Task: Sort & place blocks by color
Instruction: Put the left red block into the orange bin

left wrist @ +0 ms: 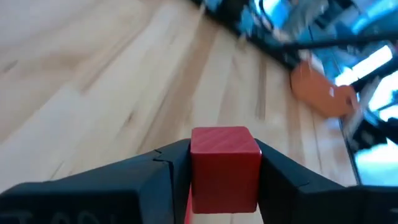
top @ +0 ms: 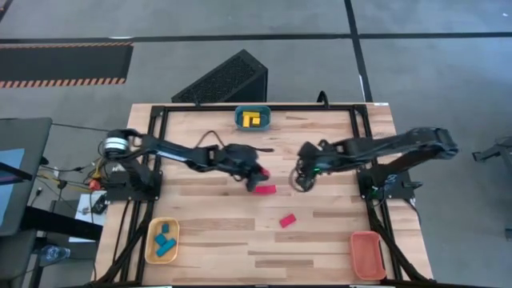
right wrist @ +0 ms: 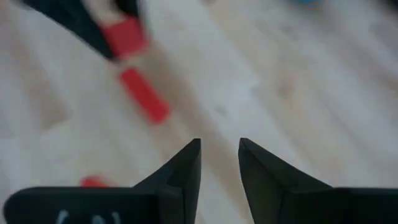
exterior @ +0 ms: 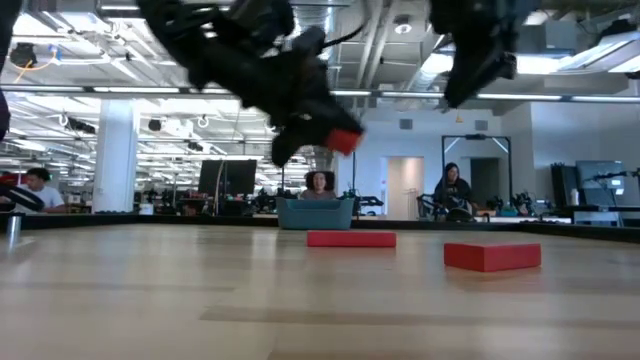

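My left gripper (top: 256,173) is shut on a red block (left wrist: 225,165) and hangs above the middle of the table; the low view shows the block (exterior: 343,140) well off the wood. A red bar (top: 264,190) lies flat on the table just below it, and a second red block (top: 287,220) lies nearer the near edge. My right gripper (right wrist: 219,163) hovers right of the bar, above the table (top: 302,181). Its fingers stand a small gap apart with nothing between them. My left gripper pinches the red block (left wrist: 225,155) between its two fingers (left wrist: 168,168), one on each of two opposite side faces. The block's end face sticks out past the fingertips. It is lifted clear of the table.
A teal tray (top: 238,120) holding yellow blocks sits at the far edge. At the near left corner a yellow tray (top: 152,240) holds blue blocks. An orange-red tray (top: 367,254) lies at the near right corner. Bare wood lies between them.
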{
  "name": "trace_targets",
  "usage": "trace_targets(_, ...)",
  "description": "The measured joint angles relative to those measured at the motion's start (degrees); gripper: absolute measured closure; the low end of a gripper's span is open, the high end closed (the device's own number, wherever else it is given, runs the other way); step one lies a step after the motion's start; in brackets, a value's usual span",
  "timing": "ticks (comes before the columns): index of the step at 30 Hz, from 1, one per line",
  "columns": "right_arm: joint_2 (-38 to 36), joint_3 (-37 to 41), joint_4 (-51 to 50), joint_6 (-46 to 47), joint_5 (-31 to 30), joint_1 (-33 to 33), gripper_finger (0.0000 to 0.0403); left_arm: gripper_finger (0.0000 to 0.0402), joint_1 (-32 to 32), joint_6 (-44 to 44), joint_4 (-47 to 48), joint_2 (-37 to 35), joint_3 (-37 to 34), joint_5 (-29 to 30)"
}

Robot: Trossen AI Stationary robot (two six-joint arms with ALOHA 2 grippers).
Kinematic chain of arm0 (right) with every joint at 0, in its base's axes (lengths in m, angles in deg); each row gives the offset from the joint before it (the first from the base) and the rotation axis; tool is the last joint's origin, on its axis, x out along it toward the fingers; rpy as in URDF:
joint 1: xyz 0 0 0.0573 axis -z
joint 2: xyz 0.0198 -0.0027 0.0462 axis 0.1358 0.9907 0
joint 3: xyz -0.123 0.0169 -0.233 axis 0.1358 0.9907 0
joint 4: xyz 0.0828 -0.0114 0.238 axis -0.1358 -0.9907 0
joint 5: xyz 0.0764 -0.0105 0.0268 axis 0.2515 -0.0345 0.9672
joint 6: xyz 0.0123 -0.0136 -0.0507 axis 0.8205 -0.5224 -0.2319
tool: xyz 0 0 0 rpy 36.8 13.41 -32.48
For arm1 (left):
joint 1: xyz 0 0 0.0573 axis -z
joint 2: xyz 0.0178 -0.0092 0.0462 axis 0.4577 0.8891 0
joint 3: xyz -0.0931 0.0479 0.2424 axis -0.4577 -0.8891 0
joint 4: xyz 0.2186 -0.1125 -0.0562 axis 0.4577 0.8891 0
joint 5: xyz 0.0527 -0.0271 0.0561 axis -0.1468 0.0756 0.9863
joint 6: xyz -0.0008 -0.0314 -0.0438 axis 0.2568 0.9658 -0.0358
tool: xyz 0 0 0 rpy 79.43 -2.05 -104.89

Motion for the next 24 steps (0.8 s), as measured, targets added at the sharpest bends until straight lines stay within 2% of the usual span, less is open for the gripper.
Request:
trace_targets(2,-6.17,3.85,-0.07,1.81,3.22,-1.06,0.0285,0.0277,1.74,2.12,-0.01,3.83,5.41,3.54)
trace_targets(4,-12.06,5.92,-0.89,2.41,3.29,-2.75,0.0297,0.028,3.71,3.18,-3.36,8.63,11.29,8.32)
trace_targets(6,-17.37,7.04,-3.48,1.65,2.31,-4.31,0.031,0.0292,5.74,3.06,-6.33,13.48,16.71,10.47)
trace_targets(12,-30.4,10.55,-7.44,0.27,-5.87,-6.23,0.0345,0.0303,10.37,-6.58,-17.2,30.34,36.5,8.56)
trace_targets(18,-39.01,13.77,-7.69,1.31,-1.69,-6.34,0.0384,0.0286,13.77,-13.42,-19.5,49.24,62.76,7.51)
trace_targets(22,-43.0,15.81,-8.21,4.94,-0.12,-6.39,0.0396,0.0292,15.26,-18.04,-18.65,61.06,81.02,5.74)
trace_targets(23,-43.83,16.27,-8.44,5.66,0.54,-6.36,0.0393,0.0295,15.51,-19.04,-20.31,62.87,82.6,4.74)
trace_targets(24,-44.31,16.81,-8.69,6.27,1.53,-6.36,0.0389,0.0297,15.78,-20.4,-24.83,62.84,80.76,4.55)
